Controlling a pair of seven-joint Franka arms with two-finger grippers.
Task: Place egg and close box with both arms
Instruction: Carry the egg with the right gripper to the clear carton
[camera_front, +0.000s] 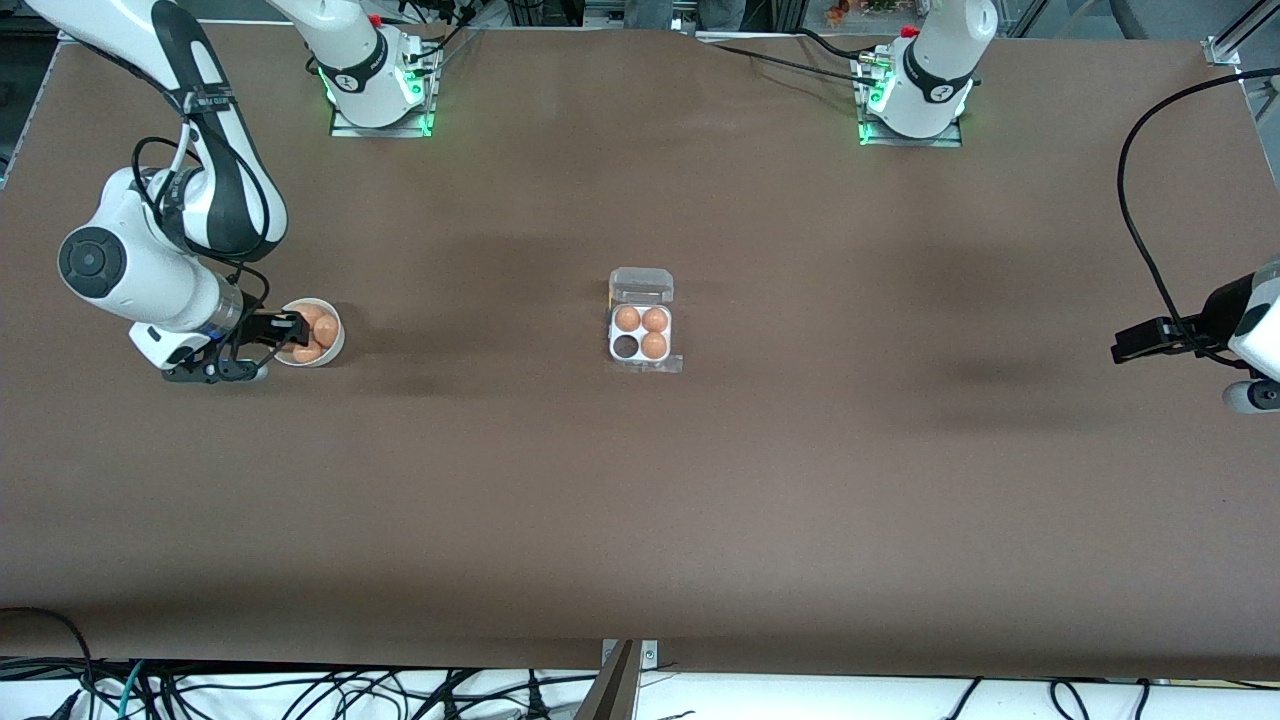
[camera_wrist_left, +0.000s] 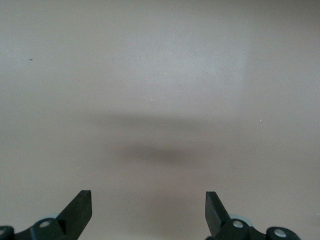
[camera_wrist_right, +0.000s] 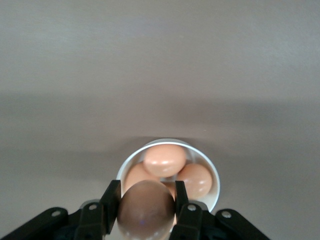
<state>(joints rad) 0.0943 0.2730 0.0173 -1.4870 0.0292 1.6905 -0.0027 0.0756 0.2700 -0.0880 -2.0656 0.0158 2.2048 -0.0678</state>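
Observation:
My right gripper (camera_front: 285, 330) is over the round white bowl (camera_front: 335, 345) at the right arm's end of the table and is shut on an egg (camera_wrist_right: 146, 207), held just above the other eggs (camera_wrist_right: 165, 159) in the bowl (camera_wrist_right: 212, 172). The box (camera_front: 641, 333) lies open at the table's middle, its clear lid (camera_front: 641, 285) folded back toward the robots' bases. Three eggs (camera_front: 641, 320) sit in its cups; the cup (camera_front: 625, 347) nearest the front camera on the right arm's side is empty. My left gripper (camera_wrist_left: 148, 212) is open and empty over bare table at the left arm's end, where the arm waits.
A black cable (camera_front: 1135, 200) loops over the table near the left arm. The two arm bases (camera_front: 380, 90) stand along the table's edge farthest from the front camera. Cables hang along the front edge (camera_front: 620, 665).

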